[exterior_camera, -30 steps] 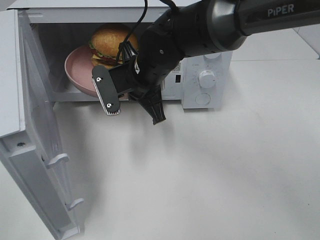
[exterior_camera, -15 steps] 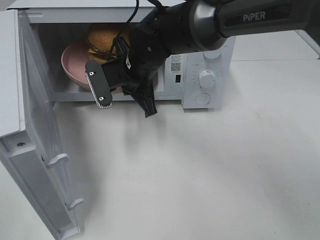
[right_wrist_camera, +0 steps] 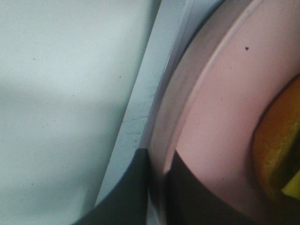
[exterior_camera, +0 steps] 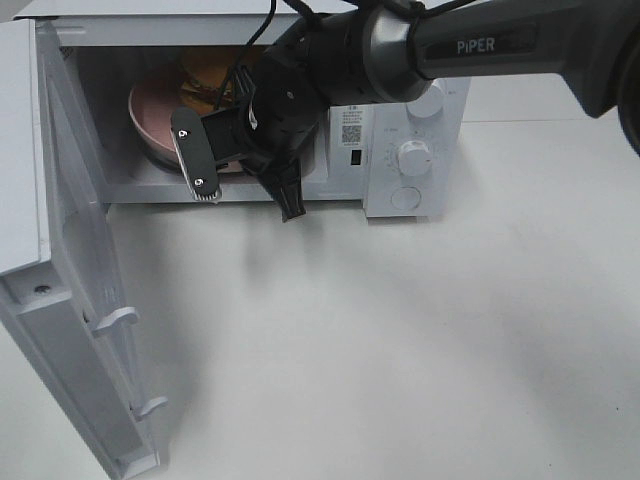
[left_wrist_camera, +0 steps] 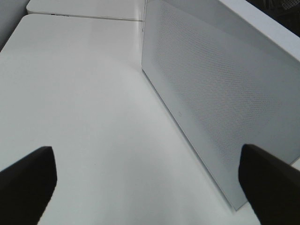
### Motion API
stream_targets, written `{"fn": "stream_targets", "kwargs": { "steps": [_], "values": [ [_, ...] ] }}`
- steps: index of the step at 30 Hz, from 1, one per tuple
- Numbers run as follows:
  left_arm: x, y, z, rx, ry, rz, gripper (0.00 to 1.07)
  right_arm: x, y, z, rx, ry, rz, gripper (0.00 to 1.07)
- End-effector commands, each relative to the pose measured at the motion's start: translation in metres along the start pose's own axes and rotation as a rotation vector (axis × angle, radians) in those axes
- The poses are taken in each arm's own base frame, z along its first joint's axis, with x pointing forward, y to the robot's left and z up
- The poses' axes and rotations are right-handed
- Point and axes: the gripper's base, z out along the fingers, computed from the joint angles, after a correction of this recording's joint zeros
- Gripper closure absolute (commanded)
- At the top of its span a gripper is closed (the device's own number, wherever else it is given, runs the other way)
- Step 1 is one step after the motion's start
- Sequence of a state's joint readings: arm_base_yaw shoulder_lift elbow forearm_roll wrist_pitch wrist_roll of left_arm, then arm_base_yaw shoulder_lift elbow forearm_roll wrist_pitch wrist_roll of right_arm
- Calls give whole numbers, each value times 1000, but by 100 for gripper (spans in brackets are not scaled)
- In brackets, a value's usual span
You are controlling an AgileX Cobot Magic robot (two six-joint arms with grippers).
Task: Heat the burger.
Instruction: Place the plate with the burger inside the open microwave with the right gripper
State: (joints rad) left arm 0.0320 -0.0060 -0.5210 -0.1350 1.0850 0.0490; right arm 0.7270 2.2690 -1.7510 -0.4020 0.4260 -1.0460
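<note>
The burger (exterior_camera: 208,72) lies on a pink plate (exterior_camera: 150,112) inside the open microwave (exterior_camera: 400,110), mostly hidden by my right arm. My right gripper (exterior_camera: 238,150) reaches into the cavity and is shut on the plate's near rim. In the right wrist view its dark fingers (right_wrist_camera: 126,197) sit on either side of the plate (right_wrist_camera: 220,117) rim, and a slice of the burger (right_wrist_camera: 276,145) shows at the edge. My left gripper (left_wrist_camera: 150,187) stands open and holds nothing, facing the microwave's open door.
The microwave door (exterior_camera: 80,280) hangs wide open at the left and reaches toward the table's front. Round knobs (exterior_camera: 412,158) sit on the panel at the right. White tabletop (exterior_camera: 400,340) spreads in front.
My right arm has carried the plate and burger further back and left, deeper into the microwave cavity. The left gripper has stayed open.
</note>
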Motion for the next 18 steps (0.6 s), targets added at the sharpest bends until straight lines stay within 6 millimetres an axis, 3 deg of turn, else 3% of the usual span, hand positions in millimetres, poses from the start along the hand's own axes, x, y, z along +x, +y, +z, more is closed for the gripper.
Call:
{"fn": "stream_targets", "kwargs": {
  "steps": [1, 18],
  "values": [
    [1, 0, -2, 1, -27, 1, 9, -1, -17, -1, 95, -12, -17, 107],
    [1, 0, -2, 1, -27, 1, 9, -3, -24, 8, 130, -8, -24, 107]
  ]
}}
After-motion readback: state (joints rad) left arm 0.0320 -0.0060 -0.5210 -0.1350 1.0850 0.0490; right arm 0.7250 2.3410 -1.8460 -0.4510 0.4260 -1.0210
